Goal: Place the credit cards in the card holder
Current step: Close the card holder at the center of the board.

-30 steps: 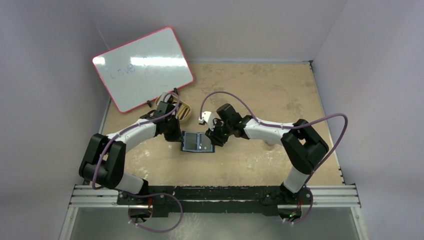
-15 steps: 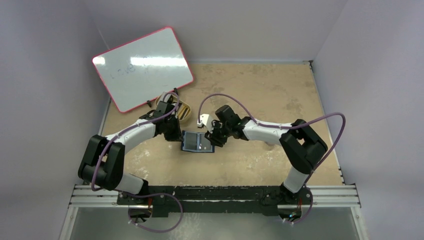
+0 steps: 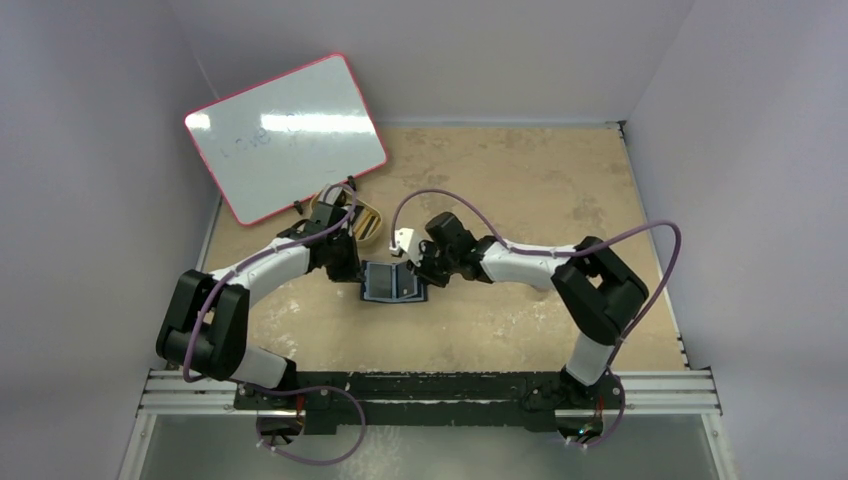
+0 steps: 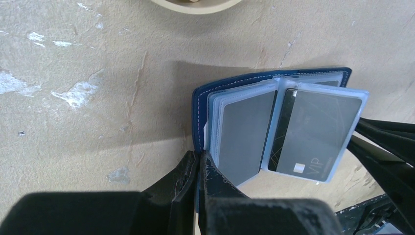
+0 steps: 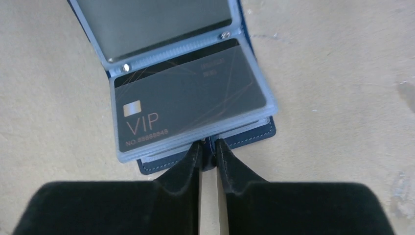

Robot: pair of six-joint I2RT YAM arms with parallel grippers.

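Observation:
The navy card holder lies open on the table between both arms. Its clear inner sleeves hold a dark credit card marked VIP and a plain grey card. My left gripper is shut on the left edge of the holder's navy cover. At the opposite edge, my right gripper pinches the small navy tab of the cover, below the VIP card.
A gold oval tin stands just behind the left gripper. A pink-framed whiteboard leans at the back left. Walls close in the tan table on three sides.
My right gripper slid left to the card holder's right edge and its jaws narrowed onto the tab. The left gripper kept its grip and did not move.

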